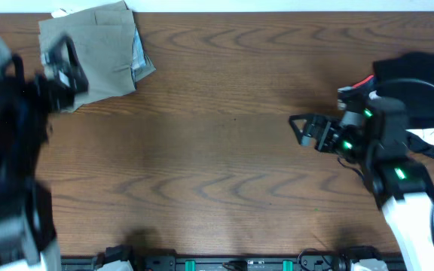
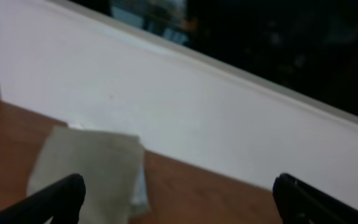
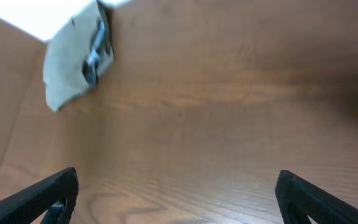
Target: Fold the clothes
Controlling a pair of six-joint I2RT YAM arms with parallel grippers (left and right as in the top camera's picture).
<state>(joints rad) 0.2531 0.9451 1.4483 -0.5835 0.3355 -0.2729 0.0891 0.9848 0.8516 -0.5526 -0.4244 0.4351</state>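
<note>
Shorts [image 1: 105,44] sit beneath left gripper [image 1: 60,54], visible overhead and in the left wrist view.

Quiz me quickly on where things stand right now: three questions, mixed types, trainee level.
1. True or false: the shorts lie folded at the table's far left corner.
2. The right tool is: A open and empty; B shut on the shorts; C shut on a cup.
3. Fill in: the left tool hangs open near the ____.
Key: 1 true; 2 A; 3 shorts.
</note>
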